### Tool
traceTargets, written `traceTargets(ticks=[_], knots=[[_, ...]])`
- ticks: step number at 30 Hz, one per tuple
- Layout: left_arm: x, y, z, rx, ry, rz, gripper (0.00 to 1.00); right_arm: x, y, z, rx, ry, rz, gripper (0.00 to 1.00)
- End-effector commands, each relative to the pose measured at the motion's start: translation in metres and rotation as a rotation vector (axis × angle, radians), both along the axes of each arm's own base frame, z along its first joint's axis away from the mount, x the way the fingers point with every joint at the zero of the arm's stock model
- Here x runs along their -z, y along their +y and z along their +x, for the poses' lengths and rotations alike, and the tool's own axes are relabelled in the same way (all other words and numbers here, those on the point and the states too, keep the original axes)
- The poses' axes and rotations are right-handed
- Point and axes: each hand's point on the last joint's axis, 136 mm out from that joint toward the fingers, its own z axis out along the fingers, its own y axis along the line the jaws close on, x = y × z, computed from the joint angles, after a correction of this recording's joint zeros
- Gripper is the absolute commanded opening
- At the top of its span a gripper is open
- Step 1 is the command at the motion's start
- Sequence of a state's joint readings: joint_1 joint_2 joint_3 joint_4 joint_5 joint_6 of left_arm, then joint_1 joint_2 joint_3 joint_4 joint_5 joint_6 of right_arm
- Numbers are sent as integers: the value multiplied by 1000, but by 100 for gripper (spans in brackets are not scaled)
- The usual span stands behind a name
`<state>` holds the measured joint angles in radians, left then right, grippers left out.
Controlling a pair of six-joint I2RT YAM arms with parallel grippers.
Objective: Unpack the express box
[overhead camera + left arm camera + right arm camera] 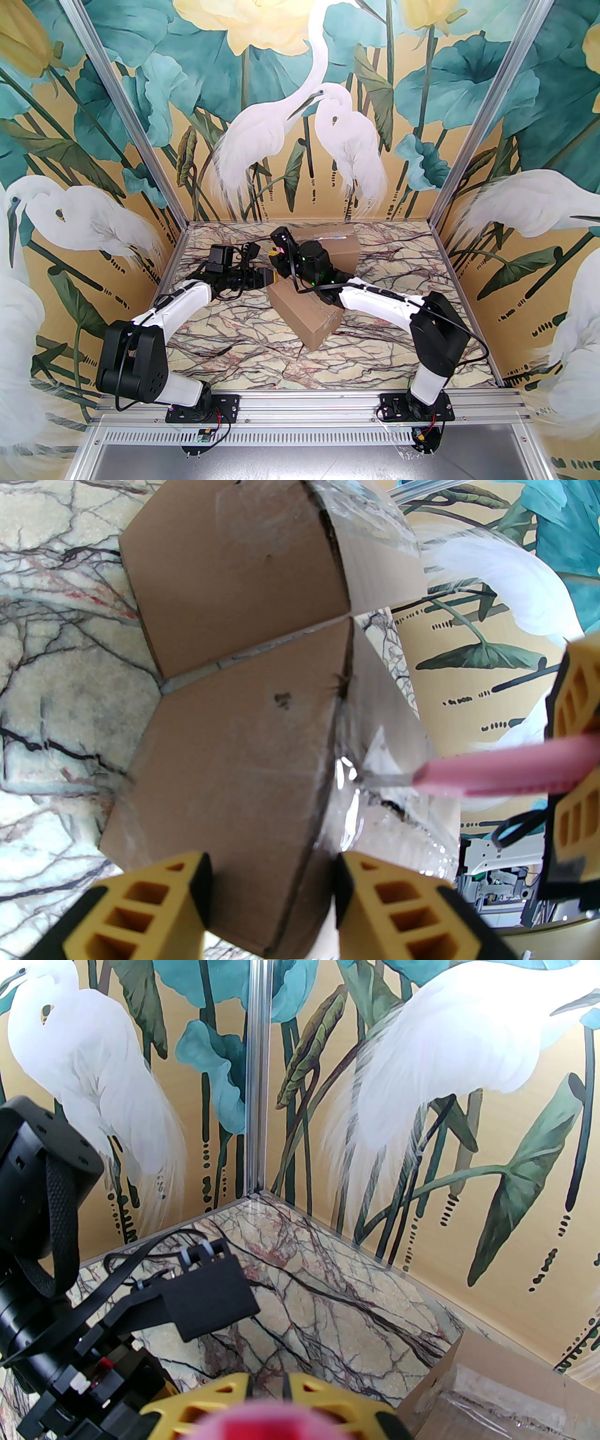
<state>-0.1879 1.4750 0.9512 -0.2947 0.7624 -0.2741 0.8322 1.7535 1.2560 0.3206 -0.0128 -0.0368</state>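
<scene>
The express box (307, 323), brown cardboard sealed with clear tape, lies mid-table; its left corner (234, 770) sits between my left gripper's yellow fingers (140, 902). My left gripper (272, 892) (268, 277) stands open around that corner, pads close to both faces. My right gripper (276, 257) (286, 1400) is shut on a pink utility knife (492, 775). The knife's blade tip rests on the clear tape at the box's edge. In the right wrist view the knife is a pink blur (262, 1421) under the fingers.
A second taped cardboard box (344, 248) (234, 583) lies just behind the first, nearly touching it. My right arm reaches over the boxes at mid-table. Painted walls close the marble table (225, 347) on three sides.
</scene>
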Motion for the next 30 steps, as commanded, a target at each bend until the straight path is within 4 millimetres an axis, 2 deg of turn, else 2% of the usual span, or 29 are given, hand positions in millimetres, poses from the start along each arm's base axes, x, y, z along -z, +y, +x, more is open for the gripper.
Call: traceTargets(ticks=[1,24,30], knots=[[38,17,0,-86,106,104,47,-4,-9,-4,24,-26,-28,0],[46,20,0,-95,134,134,46,0,-31,-25,12,-49,-63,0],[46,21,1,-103,137,133,45,5,-30,-30,-7,-24,-66,0]])
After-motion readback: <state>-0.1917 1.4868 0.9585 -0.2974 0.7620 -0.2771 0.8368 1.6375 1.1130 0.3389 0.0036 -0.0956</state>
